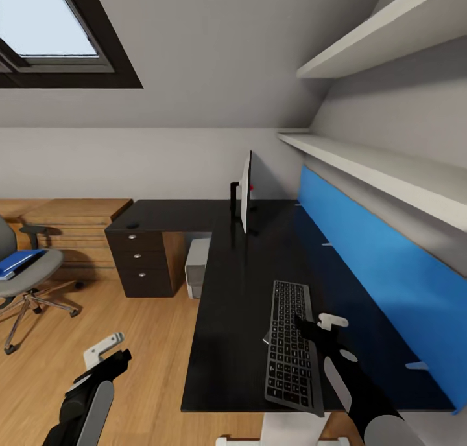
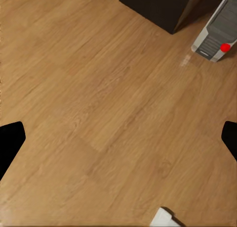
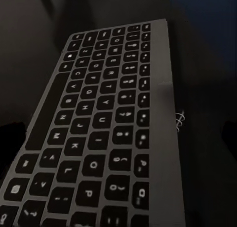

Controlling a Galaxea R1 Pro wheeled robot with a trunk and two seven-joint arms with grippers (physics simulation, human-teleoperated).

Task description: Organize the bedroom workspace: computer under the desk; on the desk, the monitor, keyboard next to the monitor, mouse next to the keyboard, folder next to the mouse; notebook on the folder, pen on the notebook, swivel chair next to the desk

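We see the keyboard (image 1: pixel 290 344) lying flat on the black counter (image 1: pixel 227 342), near its front edge. Our right end effector (image 1: pixel 318 326) hangs just over the keyboard's right side, and its fingers look apart. The monitor (image 1: pixel 246 199) stands at the far end of the counter. The computer (image 1: pixel 196 267) sits on the floor under it. Our left end effector (image 1: pixel 107 355) is spread open above the wood floor (image 2: pixel 108 118). The blue folder (image 1: pixel 18 263) lies on the swivel chair (image 1: pixel 29 274).
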